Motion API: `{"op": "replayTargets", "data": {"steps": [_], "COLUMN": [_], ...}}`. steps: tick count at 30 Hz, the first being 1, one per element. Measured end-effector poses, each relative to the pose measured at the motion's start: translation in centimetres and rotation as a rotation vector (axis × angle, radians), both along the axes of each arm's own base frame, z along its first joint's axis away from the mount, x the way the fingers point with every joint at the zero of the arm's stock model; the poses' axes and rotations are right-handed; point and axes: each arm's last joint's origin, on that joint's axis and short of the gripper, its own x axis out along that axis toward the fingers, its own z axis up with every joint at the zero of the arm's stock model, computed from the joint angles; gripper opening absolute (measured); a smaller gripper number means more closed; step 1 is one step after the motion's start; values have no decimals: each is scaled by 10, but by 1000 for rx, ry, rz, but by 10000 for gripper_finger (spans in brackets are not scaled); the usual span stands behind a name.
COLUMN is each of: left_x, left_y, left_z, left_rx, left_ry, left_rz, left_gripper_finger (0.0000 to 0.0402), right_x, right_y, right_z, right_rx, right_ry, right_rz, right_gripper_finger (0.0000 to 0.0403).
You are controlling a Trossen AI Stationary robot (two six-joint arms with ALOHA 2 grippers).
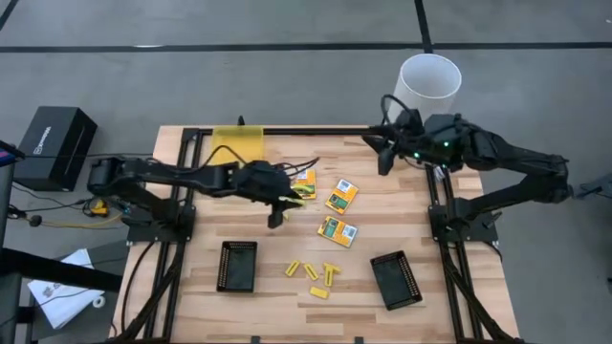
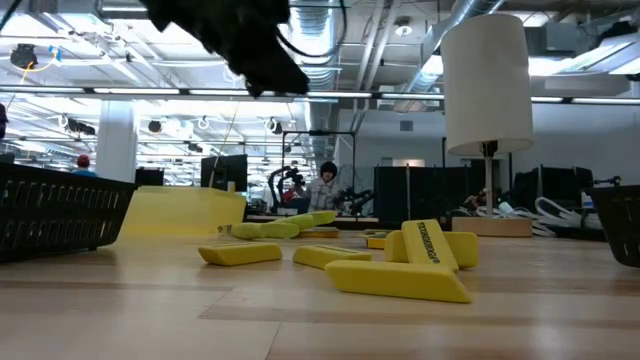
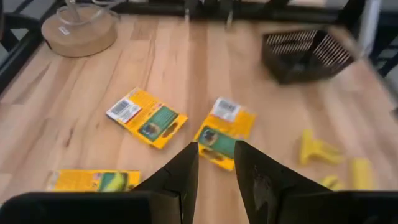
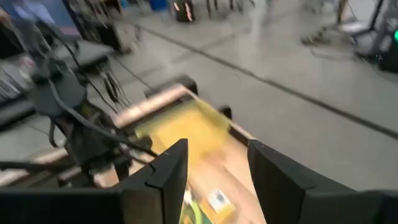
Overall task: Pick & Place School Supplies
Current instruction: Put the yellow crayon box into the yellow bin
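Five yellow pieces (image 1: pixel 312 272), three packets (image 1: pixel 338 230), two black trays (image 1: pixel 237 265).

Even, bright overhead light fills the high view; the arms cast only soft, short shadows on the wooden table (image 1: pixel 287 296). In the low view, ceiling light strips (image 2: pixel 90 55) glare white, the near yellow pieces (image 2: pixel 400 278) look soft, and the room behind is hazy. The right wrist view is heavily motion-blurred; the left wrist view blurs toward the black tray (image 3: pixel 308 56).
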Motion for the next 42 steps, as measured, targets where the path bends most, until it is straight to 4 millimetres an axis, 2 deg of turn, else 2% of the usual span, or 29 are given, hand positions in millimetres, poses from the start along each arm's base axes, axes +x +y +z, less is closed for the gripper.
{"op": "replayTargets", "data": {"steps": [8, 15, 26, 31, 42], "left_x": [49, 83, 96, 99, 108], "left_y": [-12, -22, -9, -6, -1], "left_z": [-25, -45, -84, -97, -108], "left_rx": [298, 456, 501, 580, 645], "left_ry": [103, 159, 270, 308, 263], "left_rz": [-115, -199, -195, -222, -206], "left_gripper_finger": [99, 106, 171, 176, 176], "right_x": [-12, -12, -10, -9, -9], "right_y": [6, 10, 14, 14, 14], "right_z": [3, 4, 10, 12, 14], "right_rx": [31, 32, 49, 47, 44], "right_ry": [-20, -25, -100, -126, -150], "right_rz": [10, 31, 54, 56, 57], "right_gripper_finger": [159, 159, 159, 159, 159]}}
